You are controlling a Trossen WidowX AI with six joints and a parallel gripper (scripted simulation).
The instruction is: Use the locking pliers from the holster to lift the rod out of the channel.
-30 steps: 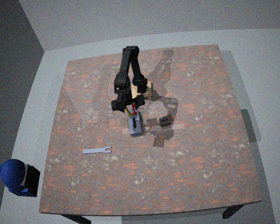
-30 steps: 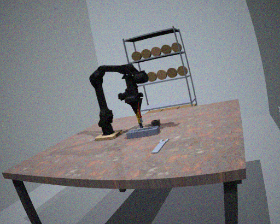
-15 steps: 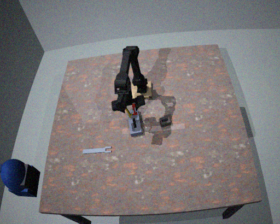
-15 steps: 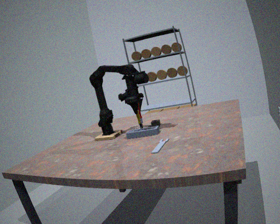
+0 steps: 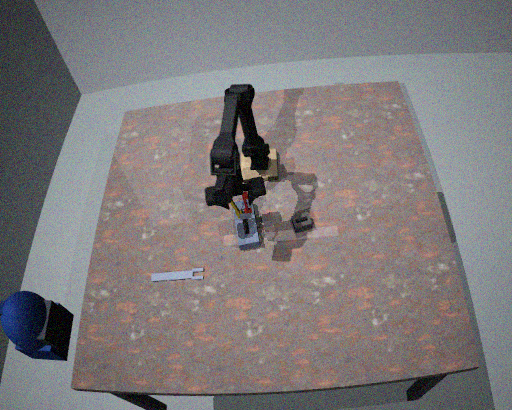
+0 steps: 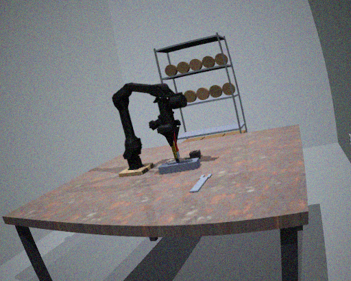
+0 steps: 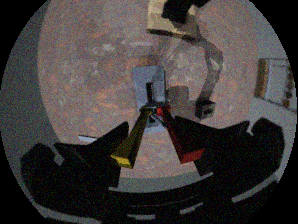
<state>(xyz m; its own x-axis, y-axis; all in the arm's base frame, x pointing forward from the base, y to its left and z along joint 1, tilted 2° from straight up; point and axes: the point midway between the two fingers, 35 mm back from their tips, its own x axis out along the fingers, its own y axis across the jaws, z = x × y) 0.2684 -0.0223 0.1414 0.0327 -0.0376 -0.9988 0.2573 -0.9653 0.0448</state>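
Pliers (image 5: 246, 202) (image 6: 176, 147) (image 7: 134, 142) upright in my tool (image 5: 237, 193) (image 6: 173, 138) (image 7: 152, 121), set fairly wide on their splayed handles, presumably keeping jaws open over the channel block (image 5: 250, 240) (image 6: 180, 166) (image 7: 141, 75), centre of the top frame; rod indistinguishable there.

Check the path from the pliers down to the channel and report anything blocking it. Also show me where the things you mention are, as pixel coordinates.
Nothing visible stands between the pliers (image 5: 246, 202) (image 6: 175, 145) (image 7: 129, 145) and the channel block (image 5: 253, 239) (image 6: 180, 166) (image 7: 142, 76). Whether the jaws have entered the channel, I cannot tell.

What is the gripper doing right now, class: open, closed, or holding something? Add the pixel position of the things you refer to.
Gripper (image 5: 240, 200) (image 6: 174, 137) (image 7: 152, 121): shut on the locking pliers (image 5: 246, 202) (image 6: 175, 145) (image 7: 131, 145), its fingers outside the spread yellow and red handles.
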